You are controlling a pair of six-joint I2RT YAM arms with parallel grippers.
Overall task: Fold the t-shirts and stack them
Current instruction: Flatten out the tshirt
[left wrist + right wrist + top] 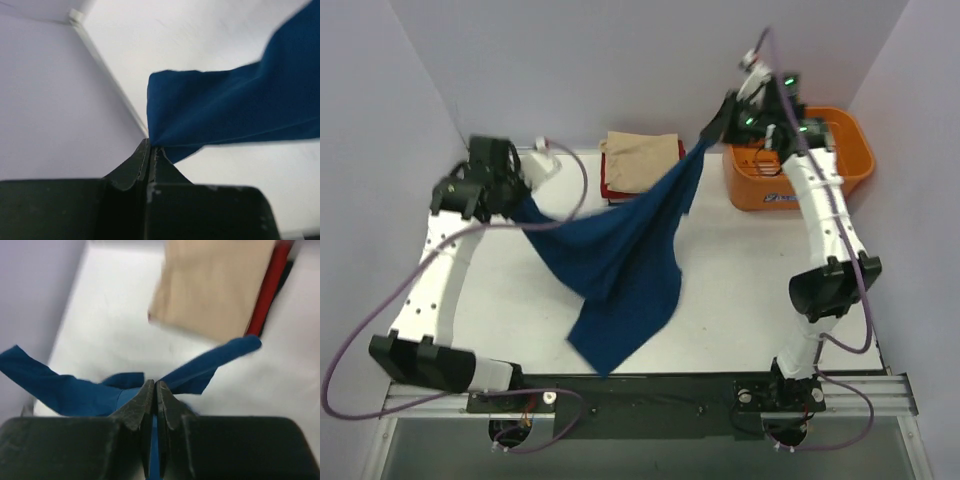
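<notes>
A dark blue t-shirt hangs stretched in the air between both arms, its lower part drooping to the table near the front edge. My left gripper is shut on one corner of it at the left; in the left wrist view the blue cloth runs out from the pinched fingertips. My right gripper is shut on the other end, raised at the back right; blue cloth shows between and on both sides of its tips. Its chest print is hidden. A stack of folded t-shirts, beige on top over red, lies at the back.
An orange plastic tub stands at the back right, behind the right arm. Pale walls close in the table on the left, back and right. The folded stack sits just behind the stretched shirt.
</notes>
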